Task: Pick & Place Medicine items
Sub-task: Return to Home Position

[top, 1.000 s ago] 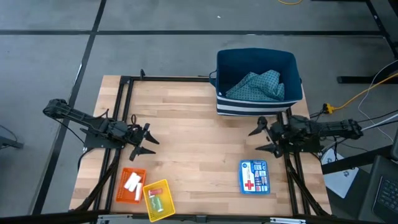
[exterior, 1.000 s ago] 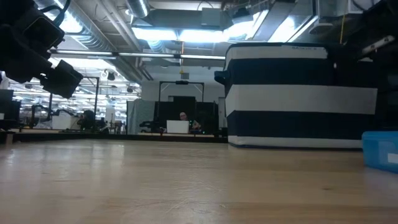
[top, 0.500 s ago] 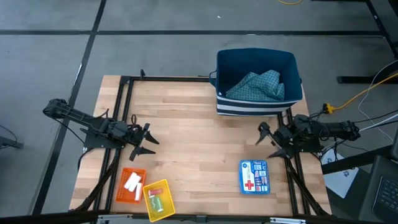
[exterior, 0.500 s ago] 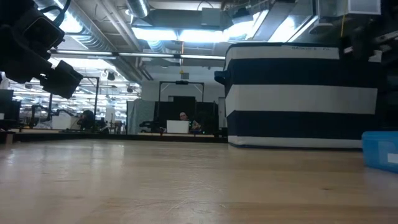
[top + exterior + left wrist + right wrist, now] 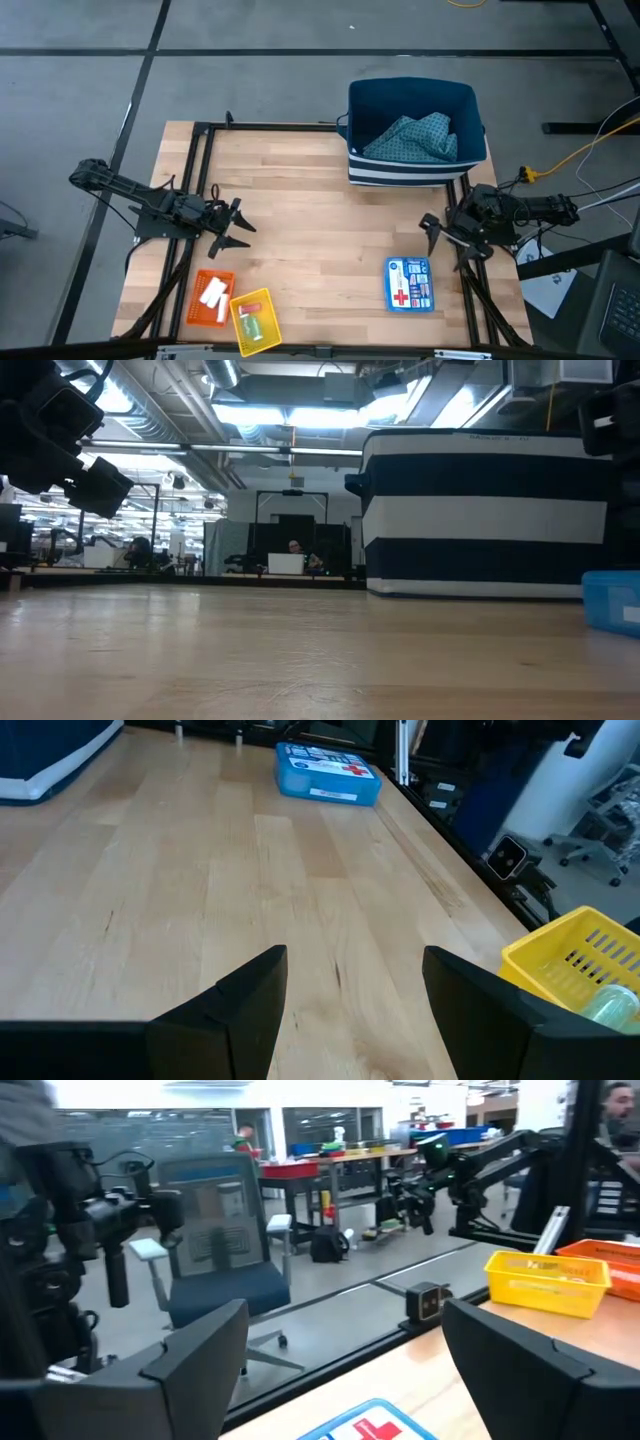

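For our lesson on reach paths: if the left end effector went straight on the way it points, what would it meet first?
Probably the blue first-aid box: the left end effector faces it across bare table. If tilted downward, it meets the table first; tilt unclear.

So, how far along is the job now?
Done: the patterned cloth lies in the blue bin, white pieces in the orange bin, a green bottle in the yellow bin. In hand: nothing; the left gripper and right gripper hang open and empty. Left: perhaps only the blue first-aid box, outside any bin.
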